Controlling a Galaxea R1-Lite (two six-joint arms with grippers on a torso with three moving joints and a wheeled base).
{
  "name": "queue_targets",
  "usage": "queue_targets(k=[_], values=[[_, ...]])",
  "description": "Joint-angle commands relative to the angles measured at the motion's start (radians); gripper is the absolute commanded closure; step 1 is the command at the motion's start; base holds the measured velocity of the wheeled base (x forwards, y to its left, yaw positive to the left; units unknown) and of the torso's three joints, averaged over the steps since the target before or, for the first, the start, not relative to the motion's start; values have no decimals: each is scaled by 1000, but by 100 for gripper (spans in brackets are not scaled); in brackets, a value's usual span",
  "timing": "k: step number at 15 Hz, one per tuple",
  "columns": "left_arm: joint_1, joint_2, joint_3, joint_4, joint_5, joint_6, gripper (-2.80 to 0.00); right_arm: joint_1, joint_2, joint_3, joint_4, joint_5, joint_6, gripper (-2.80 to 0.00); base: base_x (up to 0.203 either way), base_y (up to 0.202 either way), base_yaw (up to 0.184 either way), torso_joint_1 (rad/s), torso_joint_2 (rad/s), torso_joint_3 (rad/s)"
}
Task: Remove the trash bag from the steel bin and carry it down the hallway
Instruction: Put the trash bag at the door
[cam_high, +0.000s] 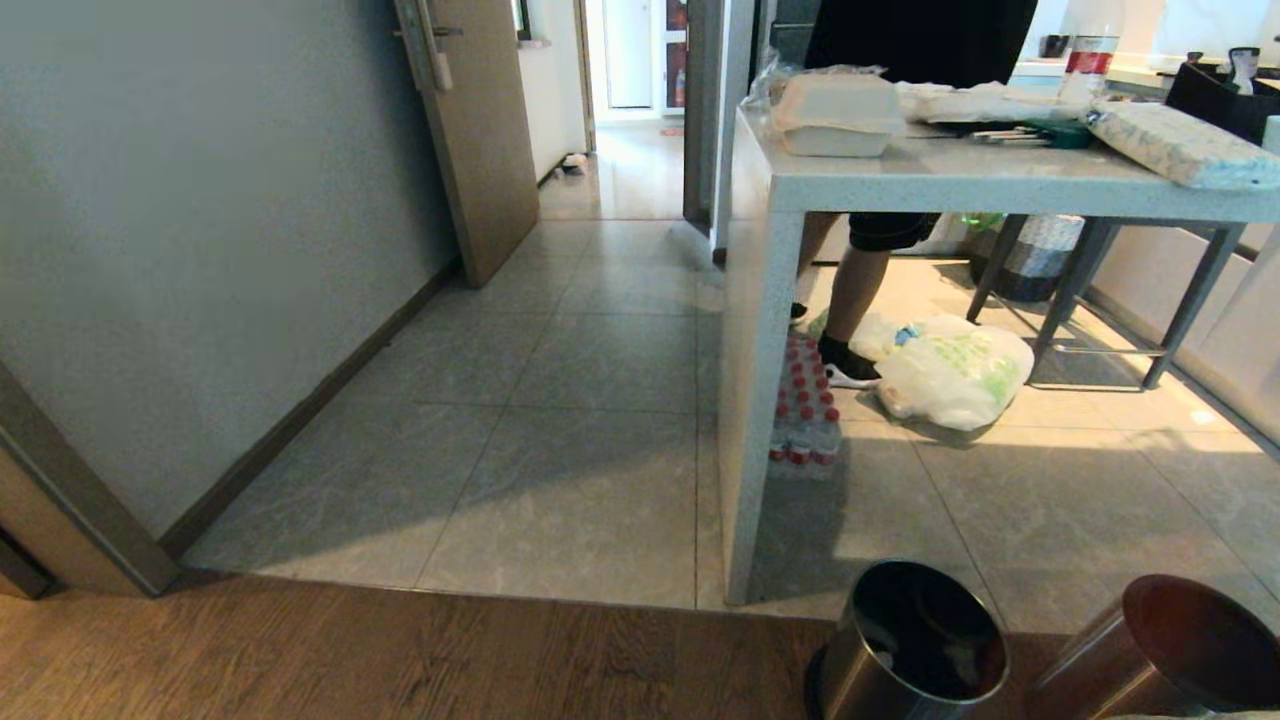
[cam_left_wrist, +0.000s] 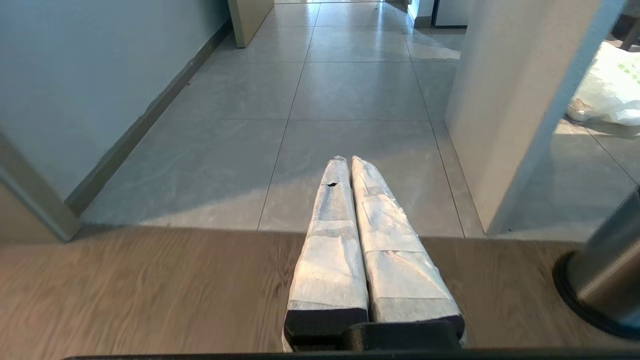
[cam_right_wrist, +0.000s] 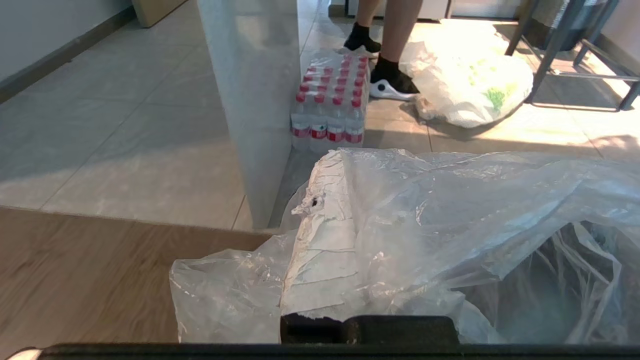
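Clear crinkled plastic of the trash bag (cam_right_wrist: 450, 225) drapes over the right gripper (cam_right_wrist: 325, 210), whose jaws are clamped on it, beside the steel bin (cam_high: 905, 650) at the hallway's (cam_high: 560, 380) tiled edge, while the left gripper (cam_left_wrist: 345, 165) hangs pressed together, empty.

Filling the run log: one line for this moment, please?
right gripper: shut on trash bag | left gripper: shut, empty | steel bin: unlined, on wood floor | hallway: ahead
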Motion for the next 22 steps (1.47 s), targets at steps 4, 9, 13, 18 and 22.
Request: queue_targets(k=[4, 9, 13, 18, 22], values=[[0, 0, 0, 0, 0, -1, 0, 0, 1, 2, 0, 1, 0, 0, 120, 0, 2, 3, 1, 0], [0, 0, 0, -1, 0, 2, 0, 0, 1, 2, 0, 1, 0, 0, 0, 0, 0, 0, 0, 0], [0, 0, 0, -1, 0, 1, 0, 0, 2, 2, 0, 1, 0, 0, 0, 0, 0, 0, 0, 0], [0, 0, 0, -1, 1, 0, 0, 0, 1, 2, 0, 1, 0, 0, 1, 167, -2, 1, 3, 1], [0, 0, 0, -1, 1, -3, 0, 0, 2, 2, 0, 1, 0, 0, 0, 194, 0, 3, 2, 0]])
